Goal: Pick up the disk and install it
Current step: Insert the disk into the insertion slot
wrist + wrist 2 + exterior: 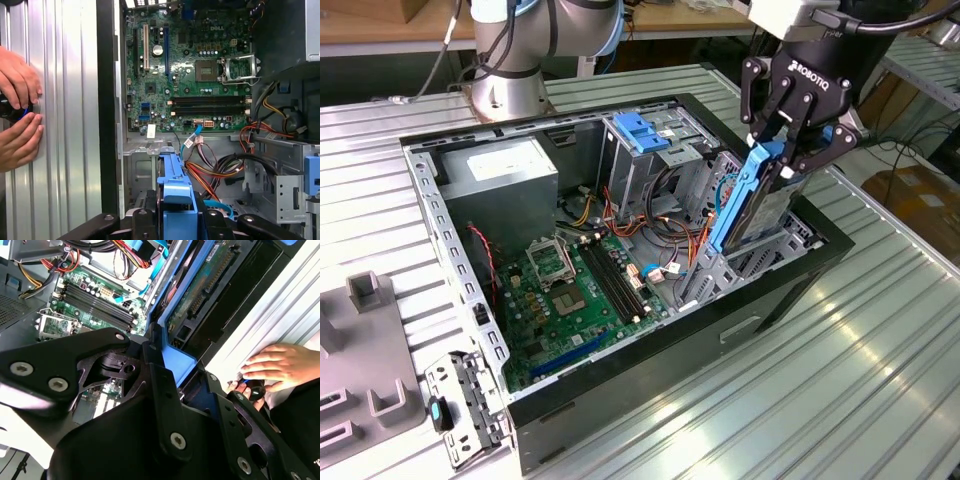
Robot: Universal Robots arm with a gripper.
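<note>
One arm [820,45] comes down over the open computer case [670,370] at the exterior view's right, with its wrist upright. You will find the gripper [785,160] pointing almost straight down. Its jaws are pressed in on the upper end of the one disk [755,205], pinching it between them.

The disk stands on edge and upright with the gripper, its blue rail facing you. Its lower end reaches the metal bay [720,275] in the case corner; you cannot tell whether it touches.

Count one circuit board [570,290] on the case floor, one grey power box [505,175] and one blue latch plate [640,130].

In the first wrist view, two hands [17,80] [17,142] rest on the ribbed table [65,125] beside the case, around a small dark object [10,107].
</note>
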